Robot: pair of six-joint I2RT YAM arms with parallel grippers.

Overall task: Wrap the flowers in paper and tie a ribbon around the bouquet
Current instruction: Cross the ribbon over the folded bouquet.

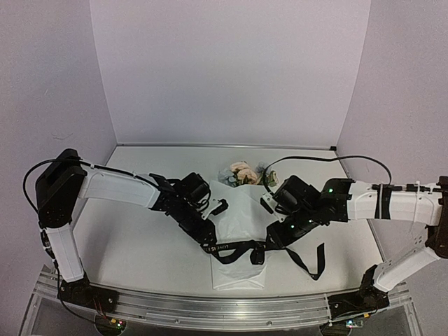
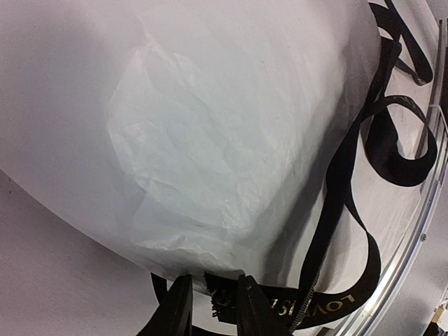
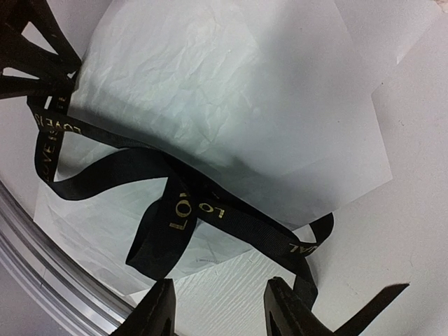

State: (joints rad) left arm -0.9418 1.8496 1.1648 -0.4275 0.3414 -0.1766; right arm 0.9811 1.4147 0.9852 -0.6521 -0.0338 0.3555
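The flowers (image 1: 241, 173) are shown only by the top view, beyond both grippers, at the far end of one crinkled white paper (image 1: 238, 217) cone. One black lettered ribbon (image 1: 234, 246) is draped across it. Its frayed end lies between the left gripper (image 2: 213, 294) fingers (a firm pinch cannot be told). The right gripper (image 3: 221, 287) is held apart.

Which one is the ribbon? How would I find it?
Find the white paper in the middle of the table, with flowers peeking out at its far end. The ribbon lies across the paper's near end. It is the only flat black strip with gold letters; the black cables are thin and plain.
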